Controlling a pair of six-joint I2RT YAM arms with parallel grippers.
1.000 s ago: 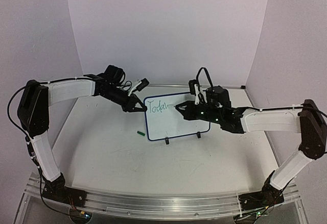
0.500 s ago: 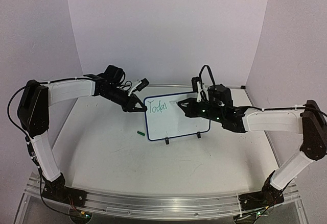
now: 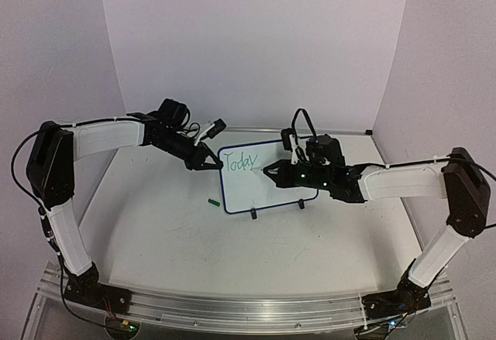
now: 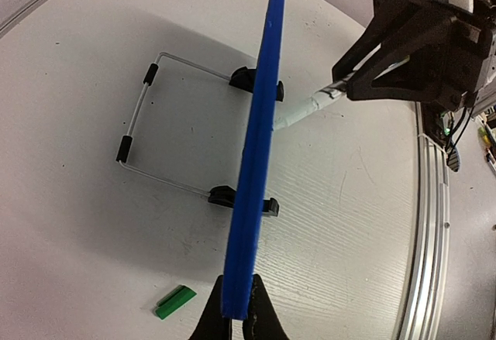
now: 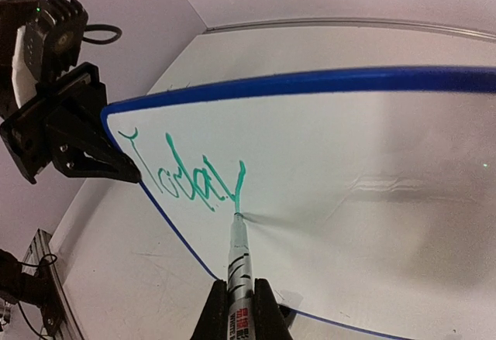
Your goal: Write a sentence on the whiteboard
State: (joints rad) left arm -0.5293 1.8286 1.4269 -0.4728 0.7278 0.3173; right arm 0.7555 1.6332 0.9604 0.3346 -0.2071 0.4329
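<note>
The whiteboard (image 3: 267, 179) stands on its wire feet mid-table; it shows edge-on in the left wrist view (image 4: 260, 146) and face-on in the right wrist view (image 5: 372, 170). The sentence (image 5: 186, 177) in green reads "Today" up to a half-made last letter; it also shows in the top view (image 3: 240, 163). My left gripper (image 3: 208, 163) (image 4: 234, 321) is shut on the board's blue left edge. My right gripper (image 3: 273, 171) (image 5: 240, 309) is shut on a silver marker (image 5: 238, 259), whose tip touches the board at the foot of the last stroke.
A green marker cap (image 3: 211, 200) lies on the table left of the board, also seen in the left wrist view (image 4: 173, 302). The wire stand (image 4: 167, 131) spreads behind the board. White walls enclose the table at the back and sides.
My right gripper has moved left and down along the board with the marker. The green word has grown from "Toda" to "Today". The left gripper and board have not moved.
</note>
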